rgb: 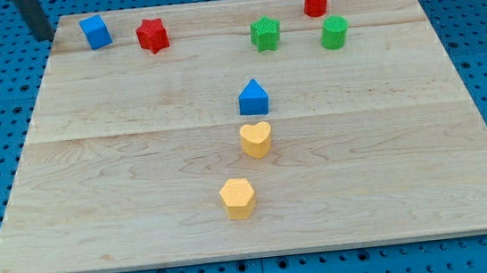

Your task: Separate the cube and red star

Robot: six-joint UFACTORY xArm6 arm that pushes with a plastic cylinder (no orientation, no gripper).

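The blue cube (95, 31) sits near the top left corner of the wooden board (123, 184). The red star (152, 35) lies just to its right, with a small gap between them. My tip (42, 36) is at the view's top left, at the board's corner, a short way left of the blue cube and not touching it.
A green star (265, 34), a red cylinder (316, 0) and a green cylinder (335, 33) stand at the top right. A blue triangular block (253, 98), a yellow heart (255, 140) and a yellow hexagon (238, 198) run down the middle. Blue pegboard surrounds the board.
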